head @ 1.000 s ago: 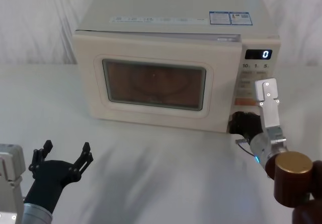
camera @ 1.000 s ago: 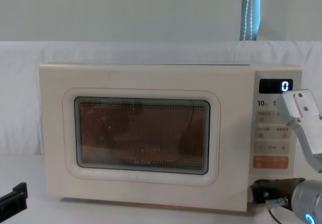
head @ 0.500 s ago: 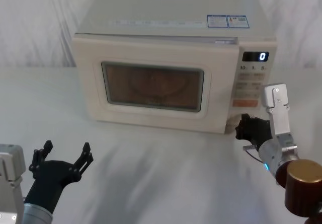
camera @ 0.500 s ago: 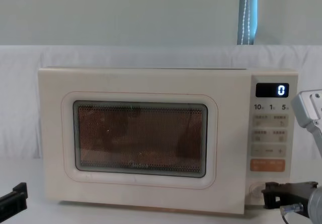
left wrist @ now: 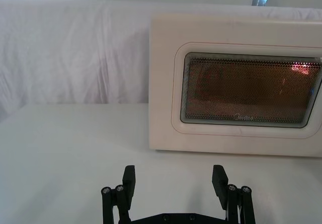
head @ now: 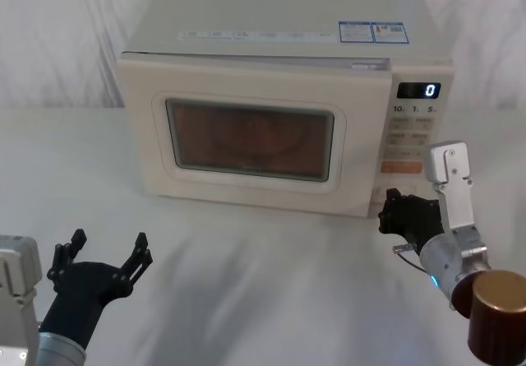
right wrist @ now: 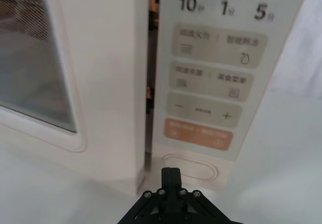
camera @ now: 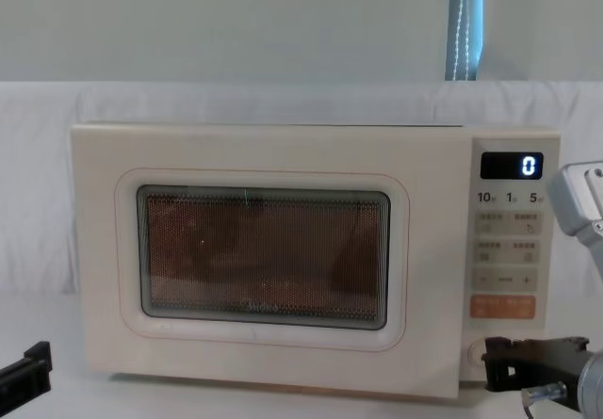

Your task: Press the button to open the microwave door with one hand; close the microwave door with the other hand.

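Two grippers on my feeds. My right gripper point(head: 393, 211) sits low in front of the microwave's bottom right corner, fingers pinched together with no gap, holding nothing; in the right wrist view its tip point(right wrist: 170, 175) is just short of the button point(right wrist: 190, 167), and I can't tell if they touch. The button is the lowest key on the control panel point(right wrist: 211, 83), under the one orange key point(right wrist: 197, 134). Three cream key blocks stack above that, then the numerals 10, 1, 5. The display point(head: 419, 90) reads 0.

Just left of the panel, the door point(head: 255, 132) stands ajar: a dark slit runs between its edge point(right wrist: 136, 73) and the panel. From the chest view that slit is hard to make out, and the gripper point(camera: 513, 361) covers part of the button there.

My left gripper point(head: 103, 261) hangs low at the near left, well apart from the microwave point(head: 279, 37), fingers spread wide, nothing between them. Its wrist view has one finger point(left wrist: 129, 180) each side, the door window point(left wrist: 251, 89) beyond, cut off at the frame's edge. White cloth point(head: 246, 275) hangs behind the microwave; two stickers point(head: 372, 30) sit on the microwave's top.
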